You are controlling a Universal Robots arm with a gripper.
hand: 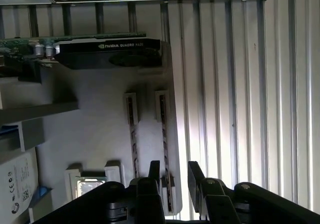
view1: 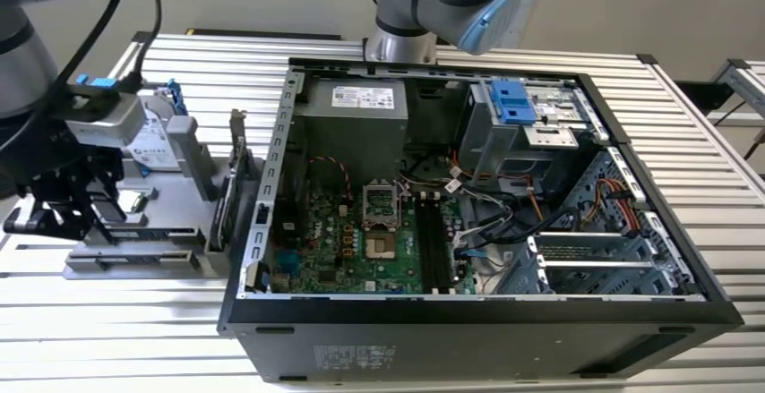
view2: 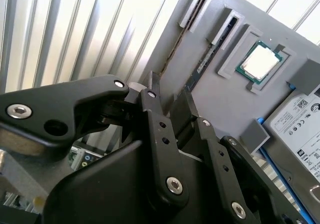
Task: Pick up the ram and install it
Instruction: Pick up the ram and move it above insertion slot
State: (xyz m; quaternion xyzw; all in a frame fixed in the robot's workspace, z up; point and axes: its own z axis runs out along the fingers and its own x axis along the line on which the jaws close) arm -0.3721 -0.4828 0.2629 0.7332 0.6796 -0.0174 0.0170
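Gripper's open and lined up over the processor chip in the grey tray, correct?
Not quite. The gripper is open over the grey tray, but it is lined up on the ram standing in its slot, with the jaws on either side of it. The processor chip sits off to one side. The first wrist view shows this.

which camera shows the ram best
First wrist view: the ram stands on edge in the holder, running into the open gripper. The second wrist view catches a thin dark edge of it; the exterior view shows its holder from farther off.
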